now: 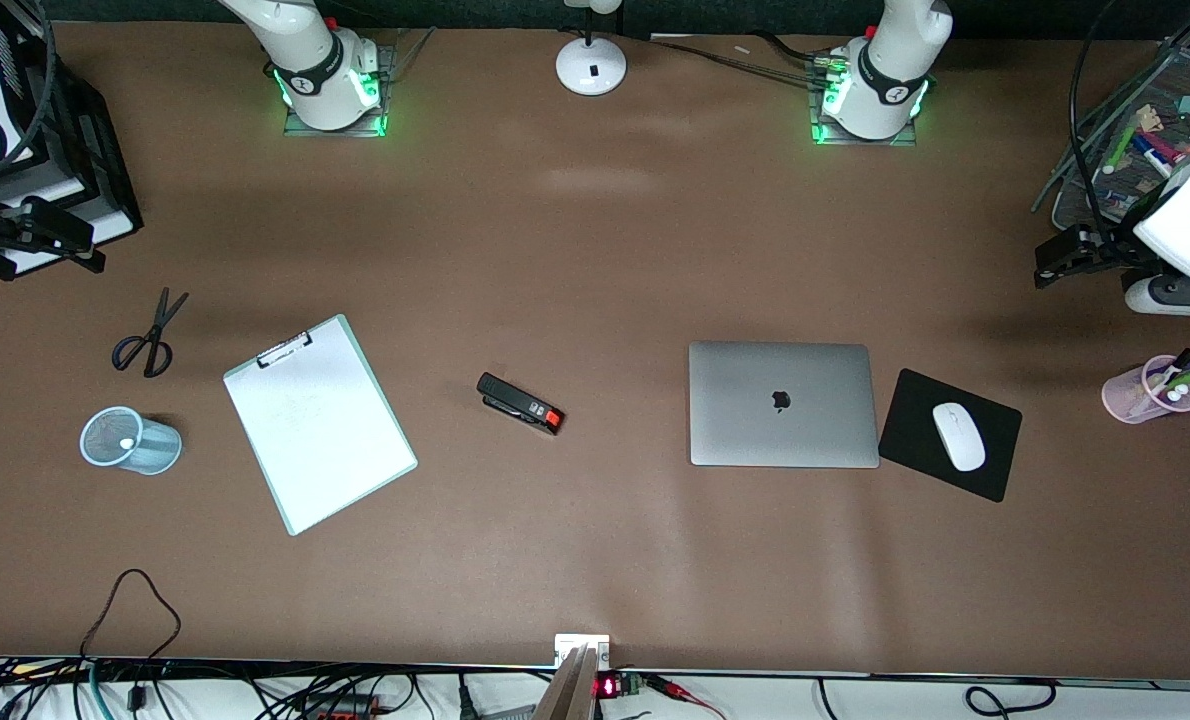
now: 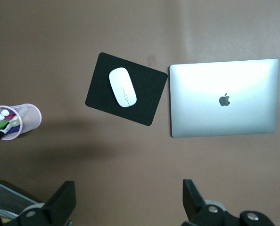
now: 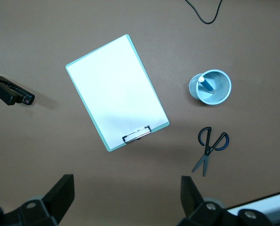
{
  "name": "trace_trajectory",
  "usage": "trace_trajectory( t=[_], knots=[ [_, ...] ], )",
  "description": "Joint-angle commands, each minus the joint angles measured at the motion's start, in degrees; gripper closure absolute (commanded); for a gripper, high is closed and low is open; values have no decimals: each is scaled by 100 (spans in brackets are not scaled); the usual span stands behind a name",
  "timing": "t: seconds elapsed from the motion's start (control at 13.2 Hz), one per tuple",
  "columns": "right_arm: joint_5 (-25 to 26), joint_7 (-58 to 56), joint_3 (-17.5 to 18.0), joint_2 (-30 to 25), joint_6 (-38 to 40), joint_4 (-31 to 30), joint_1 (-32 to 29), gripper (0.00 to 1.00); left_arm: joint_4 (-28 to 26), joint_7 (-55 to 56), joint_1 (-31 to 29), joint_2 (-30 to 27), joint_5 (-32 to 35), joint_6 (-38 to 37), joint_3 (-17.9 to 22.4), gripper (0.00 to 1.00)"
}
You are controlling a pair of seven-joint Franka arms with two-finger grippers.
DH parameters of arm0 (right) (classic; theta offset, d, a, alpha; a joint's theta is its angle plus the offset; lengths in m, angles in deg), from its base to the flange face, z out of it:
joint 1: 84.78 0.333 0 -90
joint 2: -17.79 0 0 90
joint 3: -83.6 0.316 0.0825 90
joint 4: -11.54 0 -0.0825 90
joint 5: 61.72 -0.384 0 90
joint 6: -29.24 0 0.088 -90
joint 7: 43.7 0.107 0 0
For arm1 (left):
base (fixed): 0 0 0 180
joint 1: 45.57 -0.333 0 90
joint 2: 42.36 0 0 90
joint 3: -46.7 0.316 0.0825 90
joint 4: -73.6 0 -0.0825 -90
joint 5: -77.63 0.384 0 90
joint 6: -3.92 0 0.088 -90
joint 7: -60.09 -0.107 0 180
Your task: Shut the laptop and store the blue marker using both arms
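The laptop (image 1: 781,404) lies closed on the table, silver lid up with the dark apple logo showing; it also shows in the left wrist view (image 2: 224,98). The blue marker (image 3: 203,81) stands inside the light-blue mesh cup (image 3: 225,94), white end up. In the front view the cup (image 1: 160,447) is at the right arm's end and the marker's white end (image 1: 127,443) shows inside it. My left gripper (image 2: 129,200) is open and empty, high over the table at the left arm's end (image 1: 1050,268). My right gripper (image 3: 128,197) is open and empty, high over the right arm's end (image 1: 80,250).
A clipboard (image 1: 319,421), a black stapler (image 1: 520,403) and scissors (image 1: 148,337) lie on the table. A black mouse pad (image 1: 915,420) with a white mouse (image 1: 958,436) lies beside the laptop. A pink cup (image 1: 1125,395) holds markers. A lamp base (image 1: 591,66) stands between the arm bases.
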Motion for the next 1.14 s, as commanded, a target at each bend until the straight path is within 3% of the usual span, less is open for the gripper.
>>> trace_trajectory(
  t=[0.0, 1.06],
  knots=[
    [-78, 379, 60, -114, 67, -53, 12, 0, 186, 34, 15, 120, -116, -132, 2, 0],
    [185, 530, 33, -105, 67, -36, 3, 0, 195, 7, -38, 120, -116, -132, 2, 0]
  ],
)
